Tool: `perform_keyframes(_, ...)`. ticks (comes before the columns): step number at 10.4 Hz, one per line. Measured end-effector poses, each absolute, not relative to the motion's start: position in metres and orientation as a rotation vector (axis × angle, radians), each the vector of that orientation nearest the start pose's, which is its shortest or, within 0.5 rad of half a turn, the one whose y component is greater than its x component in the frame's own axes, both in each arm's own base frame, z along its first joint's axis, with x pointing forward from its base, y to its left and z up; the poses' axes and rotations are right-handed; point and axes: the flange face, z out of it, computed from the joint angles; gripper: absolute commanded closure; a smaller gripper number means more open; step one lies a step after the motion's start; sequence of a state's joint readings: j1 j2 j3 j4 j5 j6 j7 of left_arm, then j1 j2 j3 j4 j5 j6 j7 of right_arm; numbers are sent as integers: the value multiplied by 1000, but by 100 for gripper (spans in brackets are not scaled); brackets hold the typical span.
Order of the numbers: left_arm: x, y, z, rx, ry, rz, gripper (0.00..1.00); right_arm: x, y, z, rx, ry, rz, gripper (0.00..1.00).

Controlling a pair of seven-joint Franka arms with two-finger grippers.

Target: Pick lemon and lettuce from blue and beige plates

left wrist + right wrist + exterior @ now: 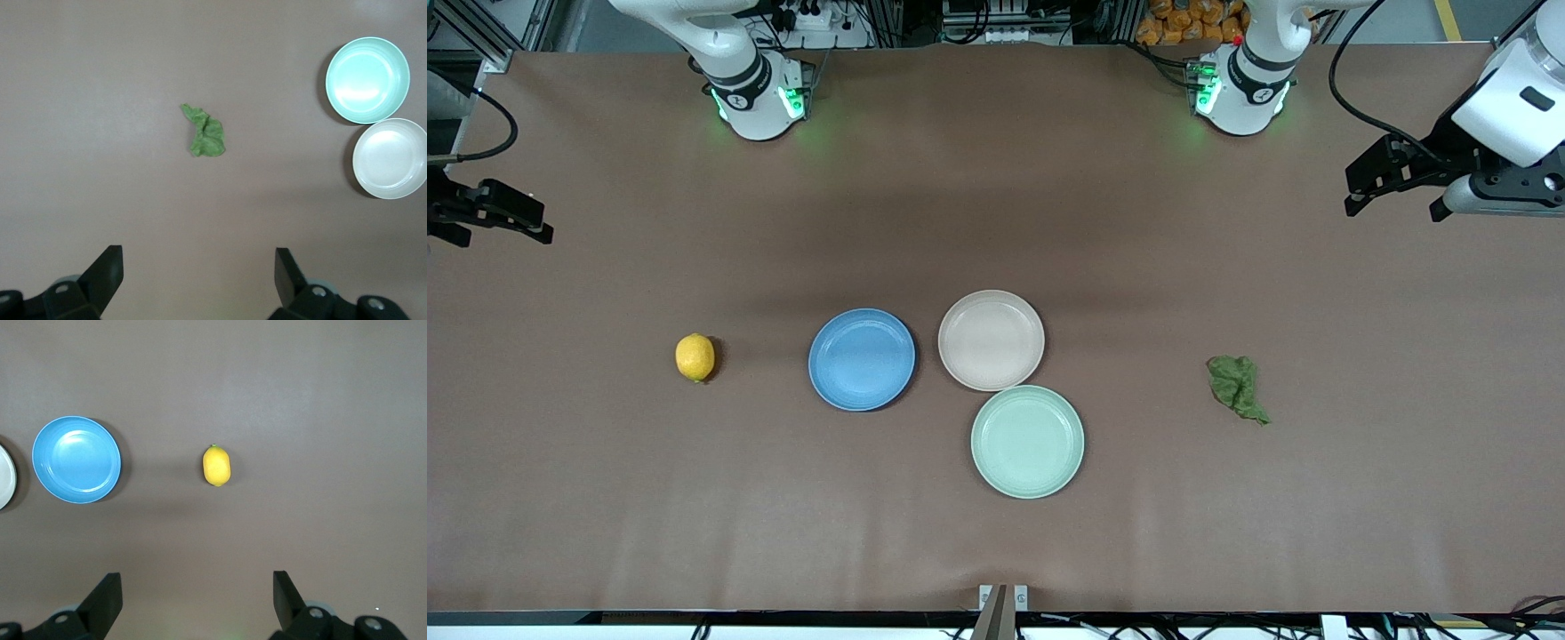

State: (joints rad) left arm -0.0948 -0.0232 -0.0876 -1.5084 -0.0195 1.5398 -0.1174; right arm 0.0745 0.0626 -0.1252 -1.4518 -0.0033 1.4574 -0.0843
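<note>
The lemon lies on the bare table, beside the blue plate toward the right arm's end; it also shows in the right wrist view. The lettuce lies on the bare table toward the left arm's end, apart from the beige plate; it also shows in the left wrist view. Both plates are empty. My left gripper is open and empty, high over the table's left-arm end. My right gripper is open and empty, high over the right-arm end.
A pale mint-green plate, empty, sits nearer the front camera, touching or almost touching the beige plate. The three plates cluster at the table's middle. The arm bases stand along the table's edge farthest from the front camera.
</note>
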Motion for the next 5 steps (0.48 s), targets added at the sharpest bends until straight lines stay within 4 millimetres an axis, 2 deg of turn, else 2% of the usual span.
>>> perform_keyframes(5,535,-101,664,-3161,109,-82,0,562,-28,636,-3117,-31,86,0)
